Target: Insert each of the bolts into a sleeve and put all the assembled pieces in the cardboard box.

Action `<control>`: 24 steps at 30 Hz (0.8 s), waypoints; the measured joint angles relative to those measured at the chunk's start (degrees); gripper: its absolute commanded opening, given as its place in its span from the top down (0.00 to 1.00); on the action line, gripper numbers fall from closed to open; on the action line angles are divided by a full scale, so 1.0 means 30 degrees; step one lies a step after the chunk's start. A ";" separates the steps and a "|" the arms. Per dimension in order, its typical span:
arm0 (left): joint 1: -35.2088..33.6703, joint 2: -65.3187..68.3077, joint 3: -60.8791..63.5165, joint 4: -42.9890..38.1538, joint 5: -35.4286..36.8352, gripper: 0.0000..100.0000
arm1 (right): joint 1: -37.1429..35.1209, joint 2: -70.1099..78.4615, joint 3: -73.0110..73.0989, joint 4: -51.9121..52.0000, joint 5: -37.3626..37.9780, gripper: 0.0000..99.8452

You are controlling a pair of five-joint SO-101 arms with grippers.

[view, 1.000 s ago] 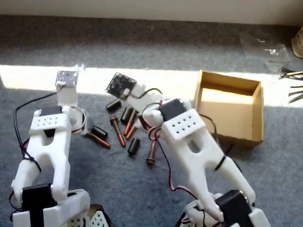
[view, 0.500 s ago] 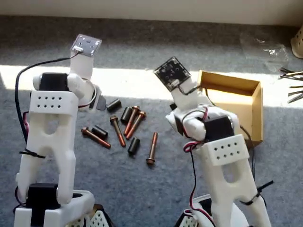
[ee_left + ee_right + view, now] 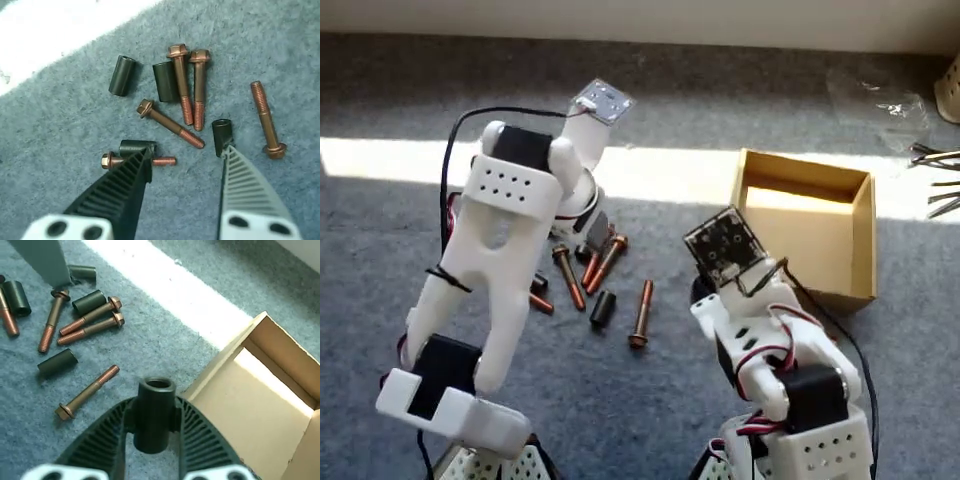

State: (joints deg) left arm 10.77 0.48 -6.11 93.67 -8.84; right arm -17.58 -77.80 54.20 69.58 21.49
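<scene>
Several copper bolts and black sleeves lie scattered on the grey carpet. My left gripper hangs open just above them, one finger by a sleeve and a short bolt, the other by a sleeve. In the high view the left gripper is over the pile of bolts. My right gripper is shut on an upright black sleeve, held above the carpet beside the cardboard box. The right gripper sits left of the box.
The box is open at the top with nothing visible inside. A loose bolt and a sleeve lie between the arms. A clear plastic bag and some tools lie at the far right. A bright sunlit strip crosses the carpet.
The left arm has swung right, over the pile. The right arm has lifted off the pile and drawn back toward the front, next to the box.
</scene>
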 measured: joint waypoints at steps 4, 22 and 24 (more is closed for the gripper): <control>0.0703 0.0879 0.0000 0.0000 0.0059 0.79 | 0.1260 -0.1963 0.1612 0.0000 -0.0821 1.00; 0.1670 0.4952 -0.0029 -0.1700 -0.0674 0.79 | 0.1846 -0.8469 0.8440 -0.1289 -0.3282 1.00; 0.2227 0.5421 -0.0029 -0.2139 -0.0674 0.79 | 0.1846 -0.8791 0.8821 -0.1289 -0.3282 1.00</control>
State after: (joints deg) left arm 17.45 16.75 -6.20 87.25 -10.86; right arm -12.04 -104.18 80.66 65.71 11.65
